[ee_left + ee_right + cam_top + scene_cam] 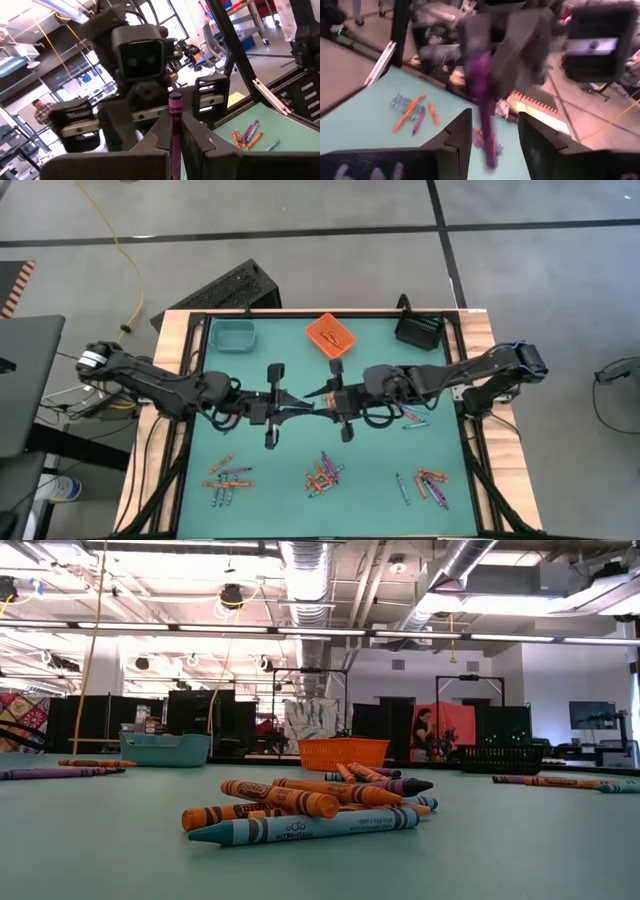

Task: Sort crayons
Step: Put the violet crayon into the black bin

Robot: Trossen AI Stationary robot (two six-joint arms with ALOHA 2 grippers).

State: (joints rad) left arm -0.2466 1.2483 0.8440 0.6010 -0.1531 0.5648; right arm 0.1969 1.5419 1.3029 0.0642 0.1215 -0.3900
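Meeting nose to nose above the middle of the worktop (260, 485), the two arms look set for a handover. The left gripper (174, 131) is clenched on a purple crayon (175, 107) that stands up past its jaws. The right gripper (494, 131) faces it with jaws apart and the same crayon hanging between them, not yet pinched as far as I can see. Most of the other crayons (323, 474) lie in loose heaps on the worktop below both sets of jaws, well apart from the teal bin (233, 334), orange bin (331, 333) and black bin (419, 328) beyond. I'd judge a crayon light, stiff, waxy and a little slippery, snapping if squeezed hard, so take it on the free end, square across its paper sleeve.
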